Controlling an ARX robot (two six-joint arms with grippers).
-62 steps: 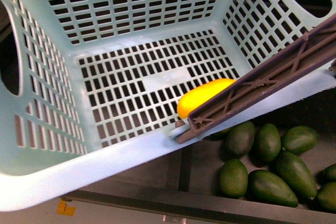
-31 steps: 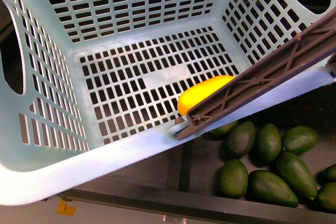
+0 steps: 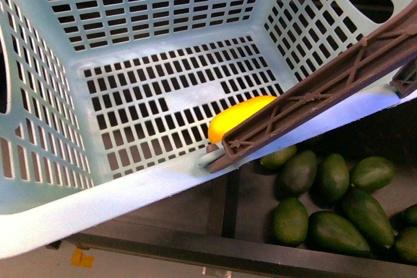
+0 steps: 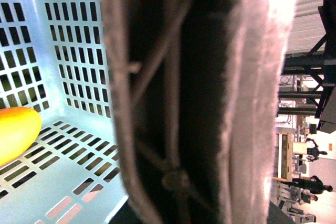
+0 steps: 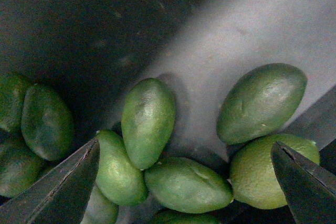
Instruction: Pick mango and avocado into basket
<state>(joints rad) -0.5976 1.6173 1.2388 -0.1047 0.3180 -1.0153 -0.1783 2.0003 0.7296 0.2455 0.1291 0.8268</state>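
The pale turquoise basket (image 3: pixel 58 222) fills most of the front view, tilted. The yellow mango (image 3: pixel 236 117) lies on its slotted floor by the near rim, partly behind the brown handle (image 3: pixel 319 99). My left gripper is shut on that handle (image 4: pixel 173 129), which fills the left wrist view as a blur. The left gripper's fingers do not show, and the mango (image 4: pixel 16 132) lies at the edge. My right gripper (image 5: pixel 189 182) hangs open over several avocados, with several of them between and below its fingertips (image 5: pixel 73 187).
The avocados (image 3: pixel 335 232) lie heaped in a dark bin (image 3: pixel 247 206) below and right of the basket. The bin's front edge (image 3: pixel 195 249) runs across the bottom of the front view. A pale floor with a small orange mark (image 3: pixel 81 258) shows at the lower left.
The basket has shifted left and slightly up in the front view, carrying the mango and the handle with it. The avocados in the bin have not moved.
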